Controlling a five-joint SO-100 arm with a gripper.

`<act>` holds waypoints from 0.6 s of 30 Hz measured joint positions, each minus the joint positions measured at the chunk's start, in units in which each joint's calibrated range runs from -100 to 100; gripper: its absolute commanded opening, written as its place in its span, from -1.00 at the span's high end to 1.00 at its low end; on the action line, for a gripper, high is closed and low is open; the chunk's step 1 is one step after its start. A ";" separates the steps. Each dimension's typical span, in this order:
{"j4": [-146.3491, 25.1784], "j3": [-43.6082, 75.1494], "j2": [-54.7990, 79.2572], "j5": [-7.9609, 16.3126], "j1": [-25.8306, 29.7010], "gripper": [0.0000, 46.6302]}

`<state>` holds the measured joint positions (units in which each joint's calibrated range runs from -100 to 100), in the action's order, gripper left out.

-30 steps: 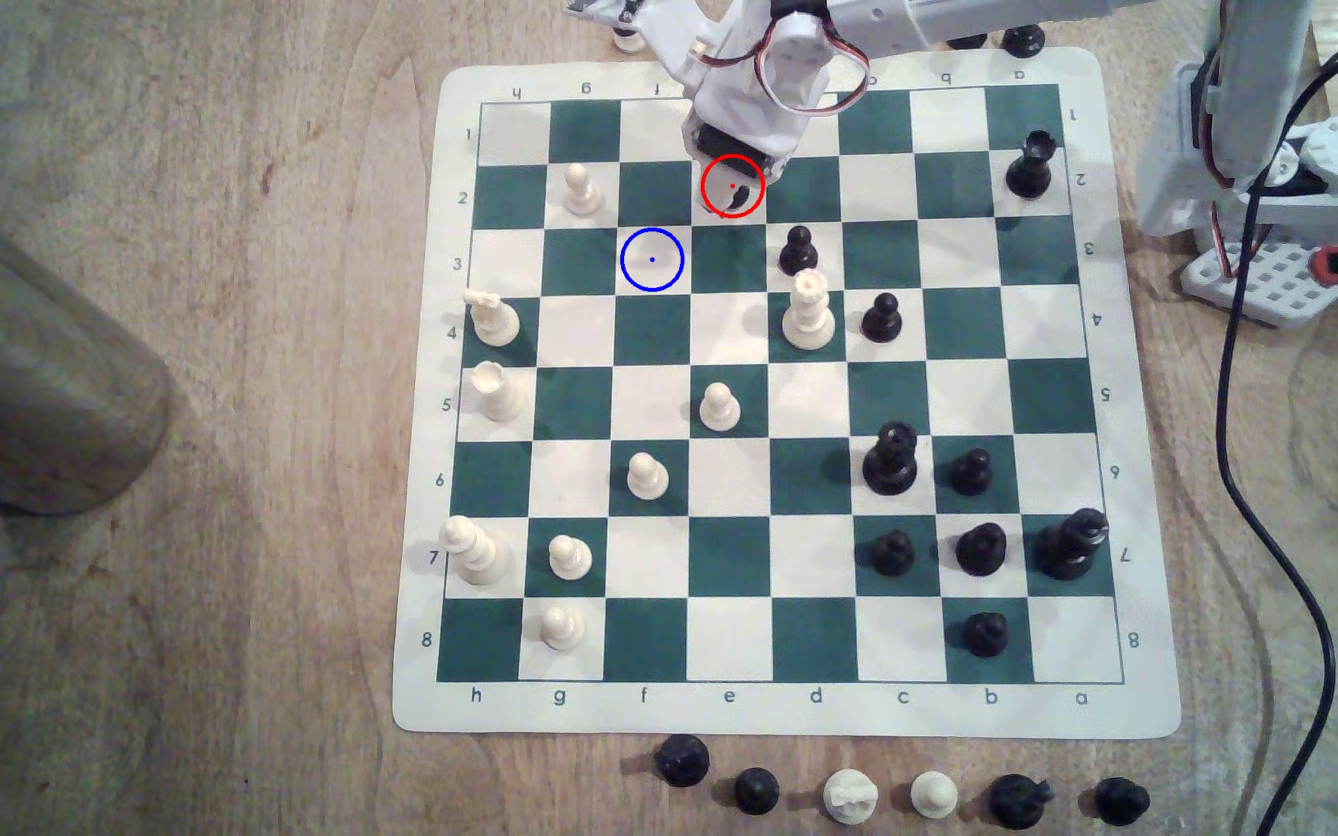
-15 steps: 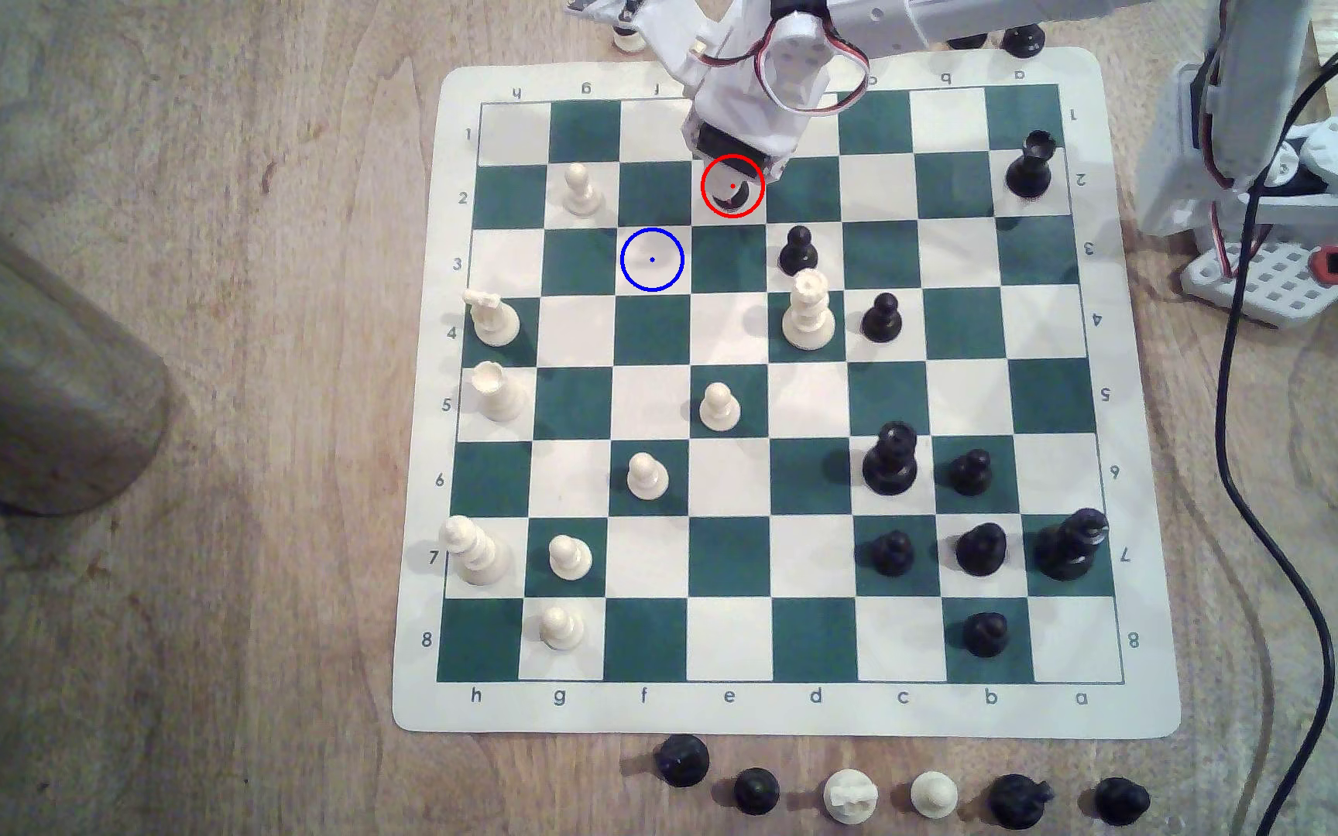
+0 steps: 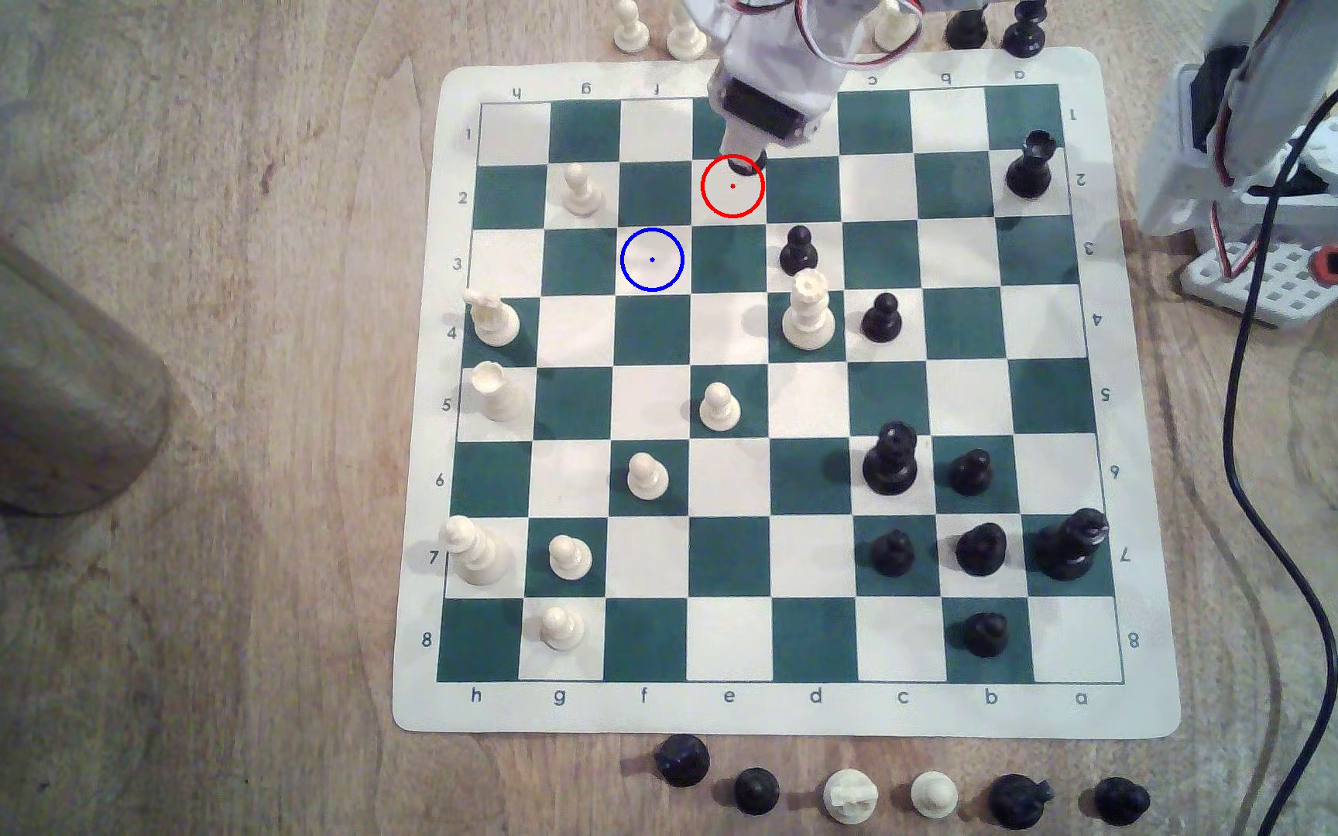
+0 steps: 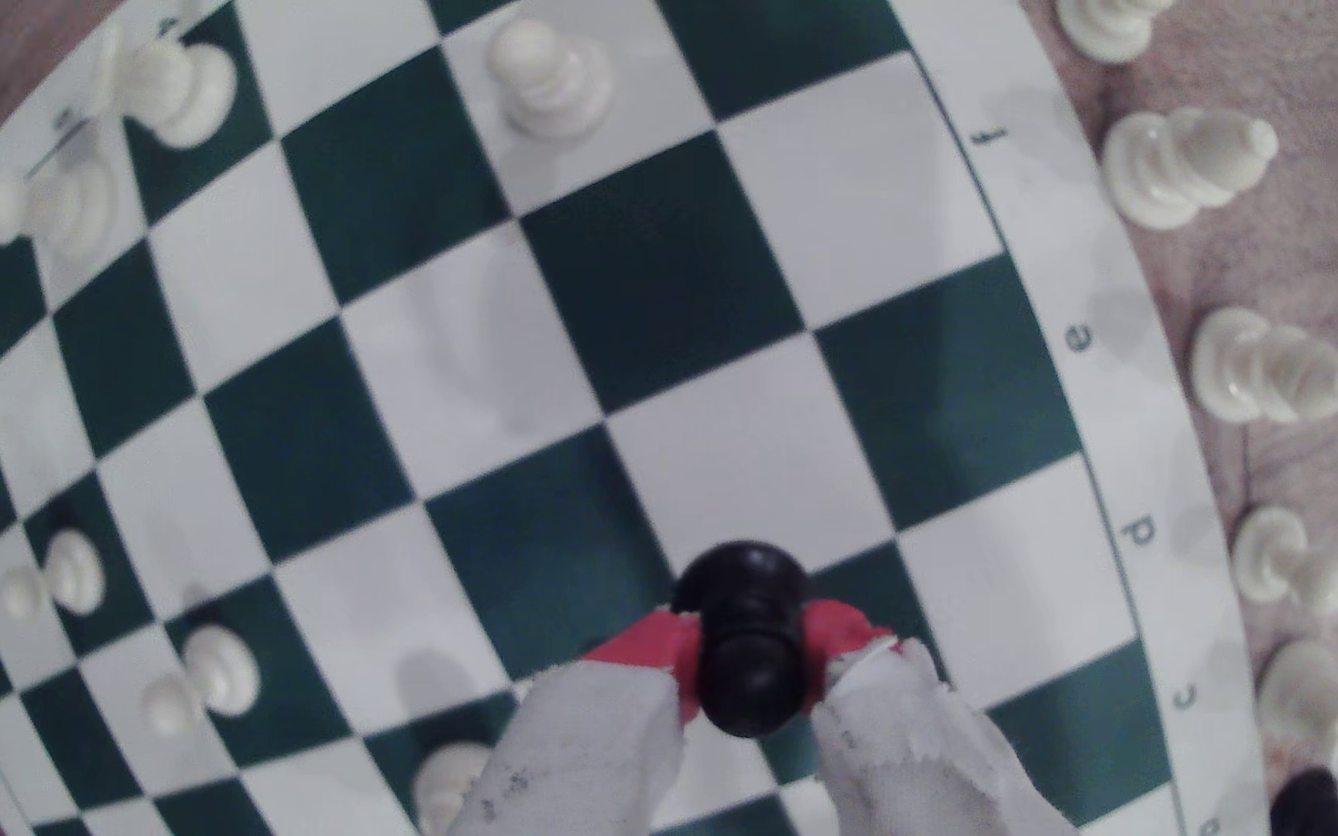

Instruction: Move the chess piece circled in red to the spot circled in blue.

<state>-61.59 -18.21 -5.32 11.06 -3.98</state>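
A: Position of the black pawn (image 4: 746, 643) to be logged.

B: It is held in the claw (image 4: 746, 675), pinched between the two white fingers (image 4: 593, 739) with red pads (image 4: 650, 643) pressed on either side of its neck. In the exterior view the black pawn (image 3: 746, 165) is seen at the upper edge of the red ring (image 3: 732, 186), just under the claw (image 3: 742, 157). Contact between its base and the board (image 3: 786, 707) cannot be determined.

A: Orientation?

B: In the wrist view the long axis is seen nearly end-on along the camera line, the rounded head nearest the lens and the wide base farthest, toward the board. Whether it is exactly upright cannot be told.

A: Claw opening?

B: Narrow; closed to the width of the pawn's neck, nothing else gripped.

A: Target noted?

B: The blue-ringed square (image 3: 652, 260) is cream, bare, one row down and one column toward the exterior view's left of the red ring. A cream pawn (image 3: 581, 189) is recorded near it, up and to the exterior view's left.

A: Containers?

B: A cylindrical can (image 3: 22, 378) is seen standing on the desk (image 3: 247, 482) at the exterior view's left; contents not discernible.
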 measured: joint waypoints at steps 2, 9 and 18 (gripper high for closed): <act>0.00 1.99 0.00 0.29 1.55 0.99; 0.72 9.76 4.69 0.39 5.31 0.99; 0.72 23.23 20.11 0.83 5.68 0.99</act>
<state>-60.88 5.02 14.79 11.89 1.70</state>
